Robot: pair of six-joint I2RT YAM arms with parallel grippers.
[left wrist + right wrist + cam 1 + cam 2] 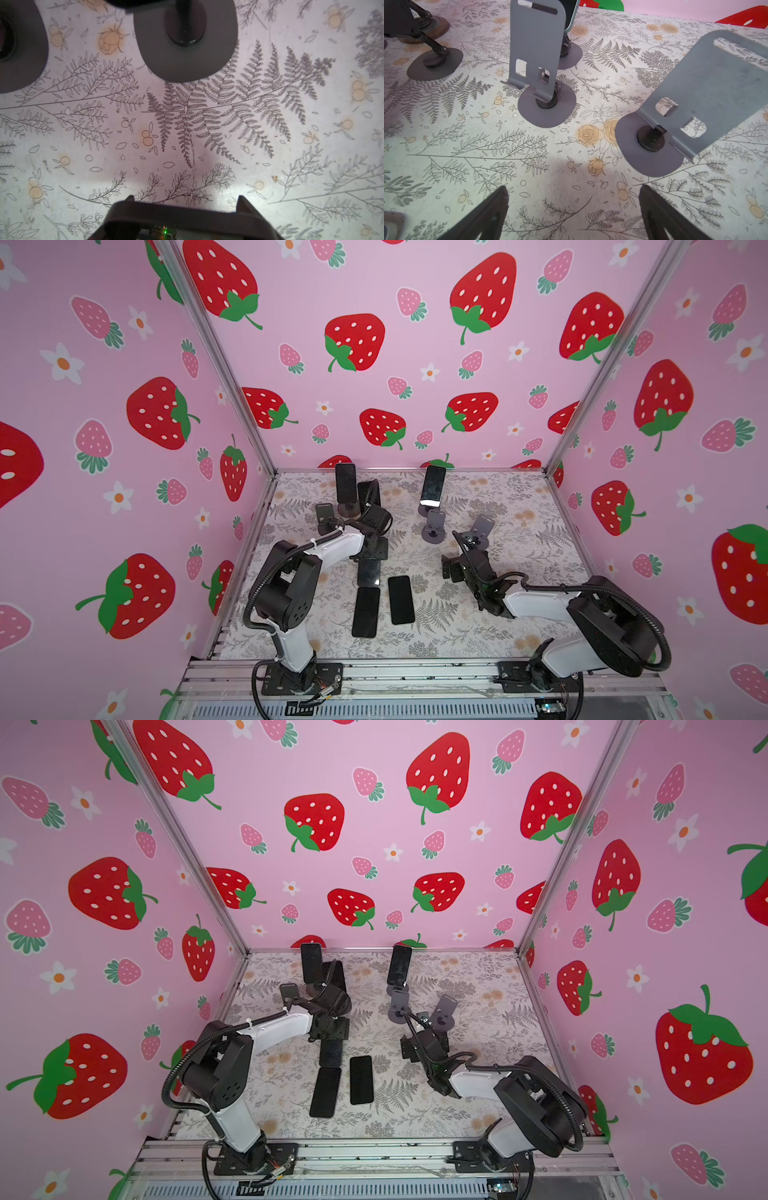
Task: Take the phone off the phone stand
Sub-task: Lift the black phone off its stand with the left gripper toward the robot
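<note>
My left tool (372,551) is clamped across a phone (369,572) that hangs beneath it, close over the bench (540,510). I'd lower it flat beside the two laid phones (365,612) (401,599) just past its lower end, then release. My right tool (573,207) gapes empty, facing two bare grey stands (537,52) (708,93). Beyond both tools, two upright phones (345,483) (432,485) occupy stands; a possible third is unclear.

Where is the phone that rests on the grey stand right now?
In a top view the phone stands at the back of the table, right of the middle, directly behind an empty grey stand.
</note>
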